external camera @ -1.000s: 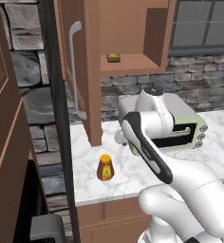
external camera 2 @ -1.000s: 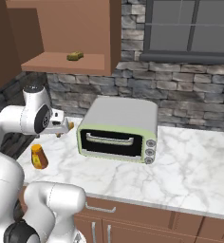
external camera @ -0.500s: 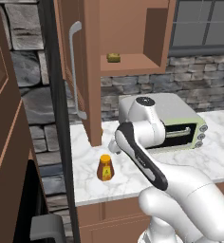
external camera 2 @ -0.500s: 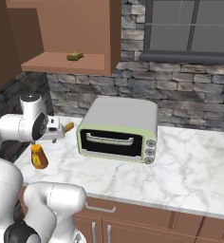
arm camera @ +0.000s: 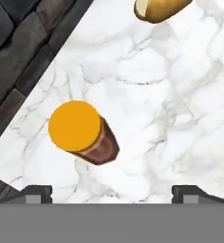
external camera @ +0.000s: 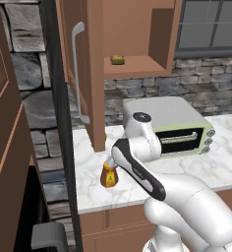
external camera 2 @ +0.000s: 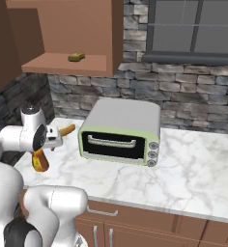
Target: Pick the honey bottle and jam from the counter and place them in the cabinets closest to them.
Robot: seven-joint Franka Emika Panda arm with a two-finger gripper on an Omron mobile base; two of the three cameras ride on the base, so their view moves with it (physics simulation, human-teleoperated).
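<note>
The honey bottle stands upright on the white marble counter, near its left end. From above, its orange cap lies left of centre in the hand view. My gripper hangs open just over the bottle, which sits ahead of the left fingertip and is not between the fingers. An open wall cabinet with a wooden shelf hangs above. The jam is out of view.
A pale green toaster oven stands right of the bottle. A small bread roll lies behind the bottle. A yellowish lump sits on the shelf. The open cabinet door with its grey handle hangs left.
The arm has swung left and down from in front of the toaster oven, bringing the hand close over the honey bottle. The fingers have stayed open.
</note>
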